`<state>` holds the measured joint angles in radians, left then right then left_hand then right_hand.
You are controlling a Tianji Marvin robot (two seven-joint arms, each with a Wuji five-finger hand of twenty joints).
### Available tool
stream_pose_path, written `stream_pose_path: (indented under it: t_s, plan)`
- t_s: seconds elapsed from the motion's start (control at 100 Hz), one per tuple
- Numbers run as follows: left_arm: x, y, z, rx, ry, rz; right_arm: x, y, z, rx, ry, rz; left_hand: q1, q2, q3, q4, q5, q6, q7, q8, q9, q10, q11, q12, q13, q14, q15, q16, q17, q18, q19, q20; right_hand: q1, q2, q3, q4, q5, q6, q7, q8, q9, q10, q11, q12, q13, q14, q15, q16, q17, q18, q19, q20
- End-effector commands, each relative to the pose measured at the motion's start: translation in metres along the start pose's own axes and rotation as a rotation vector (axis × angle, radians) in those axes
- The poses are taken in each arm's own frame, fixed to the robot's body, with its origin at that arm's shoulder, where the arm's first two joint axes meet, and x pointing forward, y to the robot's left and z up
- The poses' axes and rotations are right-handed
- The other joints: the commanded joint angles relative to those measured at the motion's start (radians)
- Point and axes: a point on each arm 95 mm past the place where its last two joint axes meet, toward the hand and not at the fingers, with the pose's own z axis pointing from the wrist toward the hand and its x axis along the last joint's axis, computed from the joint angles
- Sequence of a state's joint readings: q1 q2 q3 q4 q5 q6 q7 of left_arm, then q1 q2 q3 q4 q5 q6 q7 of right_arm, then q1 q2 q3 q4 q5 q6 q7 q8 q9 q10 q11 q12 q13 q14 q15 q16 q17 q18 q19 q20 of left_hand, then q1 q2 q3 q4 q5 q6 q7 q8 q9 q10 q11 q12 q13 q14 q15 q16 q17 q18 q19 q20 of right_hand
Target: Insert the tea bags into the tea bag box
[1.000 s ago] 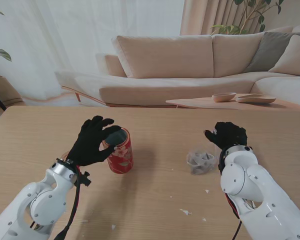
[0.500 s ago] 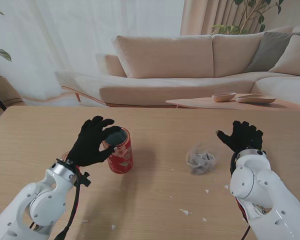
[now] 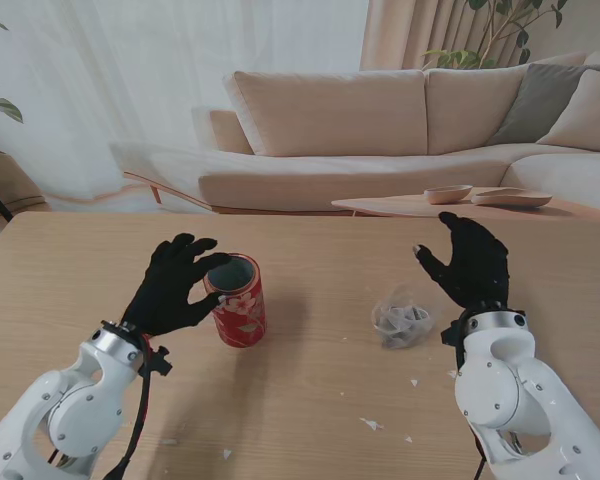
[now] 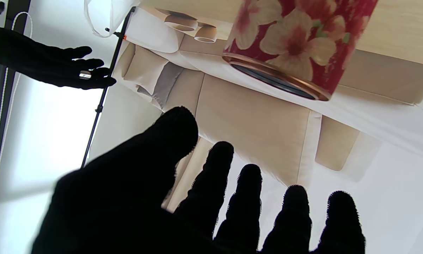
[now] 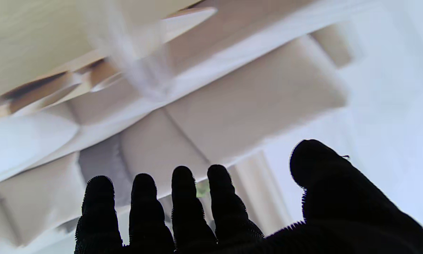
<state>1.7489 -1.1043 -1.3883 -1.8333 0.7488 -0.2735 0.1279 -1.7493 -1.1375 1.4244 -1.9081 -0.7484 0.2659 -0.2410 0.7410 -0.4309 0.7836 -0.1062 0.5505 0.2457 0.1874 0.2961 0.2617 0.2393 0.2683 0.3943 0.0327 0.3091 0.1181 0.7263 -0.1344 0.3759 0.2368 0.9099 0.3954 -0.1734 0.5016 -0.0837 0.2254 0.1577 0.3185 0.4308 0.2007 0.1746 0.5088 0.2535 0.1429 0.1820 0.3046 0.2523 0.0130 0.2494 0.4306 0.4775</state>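
The red floral tea bag box stands upright and open-mouthed on the table, and the left hand hovers just beside it, fingers spread and empty, fingertips near the rim but not gripping it. Over on the right, the right hand is raised above the table, fingers apart, holding nothing. The clump of pale tea bags lies on the wood just beside it, nearer the hand than the box. Here is the danger: nothing steadies that tall, narrow tin, so a nudge from the left fingertips could tip or slide it. The tea bags look light and tangled, so a loose grasp may lift several at once or drop them short of the mouth. White scraps already litter the near table.
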Motion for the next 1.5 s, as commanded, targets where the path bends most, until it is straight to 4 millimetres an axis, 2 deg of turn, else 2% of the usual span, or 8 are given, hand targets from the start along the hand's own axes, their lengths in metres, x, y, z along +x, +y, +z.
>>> stream_pose_path:
  t_s: [0.0, 0.19, 0.4, 0.68, 0.83, 0.99, 1.1, 1.49]
  plan:
    - [-0.002, -0.002, -0.003, -0.002, -0.014, 0.008, 0.017, -0.008, -0.008, 0.039, 0.054, 0.032, -0.021, 0.027, -0.012, 0.034, -0.029, -0.018, -0.017, -0.017, 0.014, 0.017, -0.040, -0.036, 0.010, 0.004, -0.023, -0.025, -0.009, 0.024, -0.039, -0.016, 0.021, 0.032, 0.009, 0.049, -0.007, -0.045, -0.012, 0.016, -0.027, -0.050, -0.038, -0.010, -0.037, -0.047, -0.040, -0.025, -0.024, -0.041, -0.053, 0.028]
    - [-0.020, -0.013, -0.011, 0.004, -0.073, 0.032, 0.043, -0.028, -0.018, 0.125, 0.207, 0.096, -0.034, 0.031, -0.030, 0.032, -0.051, -0.025, -0.024, -0.025, 0.019, 0.023, -0.074, -0.080, 0.008, 0.003, -0.033, -0.072, -0.011, 0.044, -0.048, -0.032, 0.039, 0.031, 0.026, 0.052, -0.012, -0.085, -0.053, 0.007, -0.026, -0.071, -0.061, -0.017, -0.039, -0.081, -0.105, -0.069, -0.037, -0.086, -0.121, 0.016]
    - [-0.045, -0.022, -0.015, 0.013, -0.151, 0.111, 0.058, -0.059, -0.026, 0.234, 0.276, 0.143, -0.040, 0.029, -0.039, 0.031, -0.068, -0.029, -0.023, -0.026, 0.007, 0.012, -0.065, -0.073, 0.003, -0.005, -0.030, -0.080, -0.009, 0.035, -0.051, -0.041, 0.038, 0.036, 0.018, 0.052, -0.010, -0.094, -0.046, 0.012, -0.021, -0.069, -0.048, -0.010, -0.035, -0.086, -0.105, -0.070, -0.032, -0.075, -0.127, 0.017]
    - [-0.079, -0.009, -0.013, -0.056, -0.293, 0.189, 0.064, -0.093, -0.035, 0.319, 0.298, 0.225, -0.045, 0.056, -0.068, 0.032, -0.080, -0.034, -0.015, -0.023, -0.011, 0.000, -0.056, -0.062, -0.011, -0.015, -0.028, -0.083, -0.005, 0.023, -0.057, -0.056, 0.044, 0.040, 0.006, 0.053, -0.020, -0.096, -0.039, 0.024, -0.024, -0.071, -0.035, -0.003, -0.036, -0.089, -0.106, -0.067, -0.036, -0.074, -0.125, 0.027]
    - [-0.095, 0.001, -0.009, -0.124, -0.375, 0.219, 0.065, -0.098, -0.036, 0.316, 0.289, 0.273, -0.041, 0.088, -0.113, 0.037, -0.110, -0.047, -0.017, -0.023, -0.030, -0.015, -0.053, -0.054, -0.015, -0.020, -0.026, -0.083, -0.002, 0.019, -0.054, -0.063, 0.050, 0.041, 0.007, 0.055, -0.018, -0.085, -0.036, 0.029, -0.023, -0.070, -0.031, -0.001, -0.037, -0.092, -0.108, -0.067, -0.039, -0.075, -0.124, 0.032]
    - [-0.108, 0.013, -0.006, -0.180, -0.469, 0.199, 0.064, -0.098, -0.038, 0.304, 0.289, 0.294, -0.033, 0.113, -0.169, 0.048, -0.125, -0.062, -0.004, -0.014, -0.033, -0.022, -0.045, -0.043, 0.010, -0.012, -0.018, -0.076, -0.011, 0.047, -0.018, -0.018, 0.052, 0.039, 0.011, 0.055, -0.016, -0.084, -0.034, 0.032, -0.025, -0.069, -0.029, -0.001, -0.036, -0.091, -0.108, -0.065, -0.037, -0.075, -0.123, 0.037]
    - [-0.118, 0.023, -0.005, -0.207, -0.529, 0.187, 0.065, -0.098, -0.040, 0.295, 0.290, 0.306, -0.023, 0.120, -0.176, 0.051, -0.126, -0.058, 0.001, -0.011, -0.033, -0.022, -0.041, -0.039, 0.005, -0.014, -0.019, -0.073, -0.011, 0.030, -0.010, -0.004, 0.051, 0.040, 0.019, 0.054, -0.023, -0.076, -0.033, 0.036, -0.028, -0.071, -0.076, -0.022, -0.036, -0.089, -0.103, -0.060, -0.034, -0.073, -0.122, 0.047]
    - [-0.139, 0.045, -0.004, -0.283, -0.670, 0.172, 0.065, -0.099, -0.043, 0.287, 0.291, 0.318, -0.003, 0.126, -0.181, 0.057, -0.139, -0.067, 0.013, -0.002, -0.051, -0.034, -0.032, -0.024, -0.003, -0.026, -0.018, -0.062, -0.012, 0.008, -0.004, 0.022, 0.050, 0.039, 0.028, 0.054, -0.026, -0.060, -0.030, 0.038, -0.025, -0.072, -0.086, -0.025, -0.036, -0.087, -0.100, -0.059, -0.031, -0.070, -0.121, 0.055]
